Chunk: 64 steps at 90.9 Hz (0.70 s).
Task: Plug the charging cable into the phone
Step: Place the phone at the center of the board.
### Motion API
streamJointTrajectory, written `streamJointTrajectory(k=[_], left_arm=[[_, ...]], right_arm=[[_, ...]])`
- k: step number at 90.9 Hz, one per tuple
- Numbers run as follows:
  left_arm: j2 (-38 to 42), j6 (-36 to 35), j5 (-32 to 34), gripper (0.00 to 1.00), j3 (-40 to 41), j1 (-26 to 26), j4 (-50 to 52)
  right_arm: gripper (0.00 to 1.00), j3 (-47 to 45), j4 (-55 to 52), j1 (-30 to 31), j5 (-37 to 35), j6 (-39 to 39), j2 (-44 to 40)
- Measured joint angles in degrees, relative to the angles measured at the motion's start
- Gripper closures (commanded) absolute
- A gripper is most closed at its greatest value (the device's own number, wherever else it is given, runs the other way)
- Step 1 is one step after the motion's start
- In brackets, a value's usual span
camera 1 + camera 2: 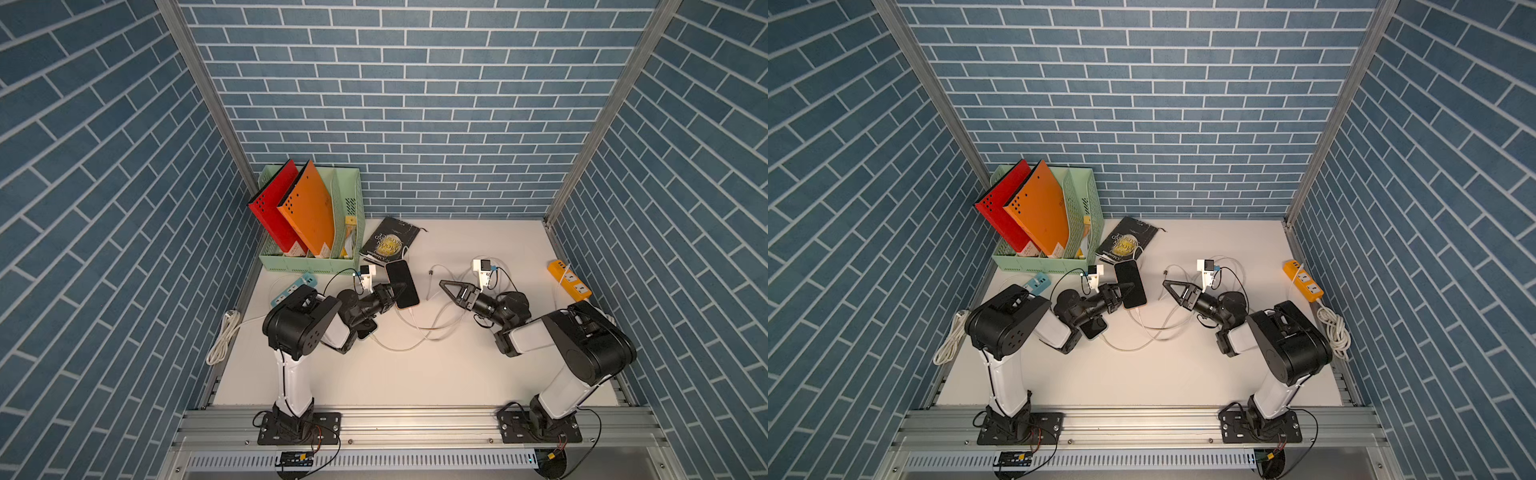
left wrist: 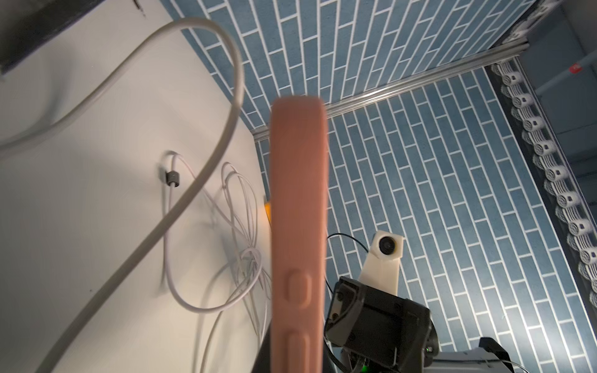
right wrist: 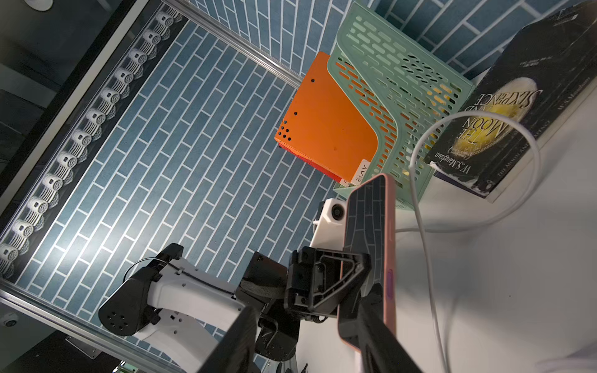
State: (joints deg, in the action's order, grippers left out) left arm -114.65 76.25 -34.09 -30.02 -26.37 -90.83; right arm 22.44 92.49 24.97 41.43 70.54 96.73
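Above the middle of the worktop [image 1: 374, 374], the left gripper [image 1: 395, 289] clamps the phone [image 1: 405, 274], the right gripper [image 1: 444, 285] faces it with jaws parted and empty, and the charging cable [image 3: 425, 248] loops below.

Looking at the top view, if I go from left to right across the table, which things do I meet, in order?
Coiled white cord → green file rack → raised phone → right gripper → orange power strip.
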Motion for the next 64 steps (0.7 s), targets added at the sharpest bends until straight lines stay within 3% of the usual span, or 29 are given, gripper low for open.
streamJointTrajectory(k=[9, 34, 64], left_arm=[[-3.7, 1.1, 1.1, 0.98, -0.7, 0.0, 0.2], [-5.4, 2.8, 2.3, 0.67, -0.7, 0.0, -0.1], [-4.4, 1.5, 3.6, 0.47, -0.6, 0.1, 0.0]], right_arm=[[0.47, -0.1, 0.0, -0.3, 0.4, 0.0, 0.0], [0.46, -1.2, 0.0, -0.6, 0.4, 0.0, 0.0], [0.46, -1.5, 0.0, -0.6, 0.4, 0.0, 0.0]])
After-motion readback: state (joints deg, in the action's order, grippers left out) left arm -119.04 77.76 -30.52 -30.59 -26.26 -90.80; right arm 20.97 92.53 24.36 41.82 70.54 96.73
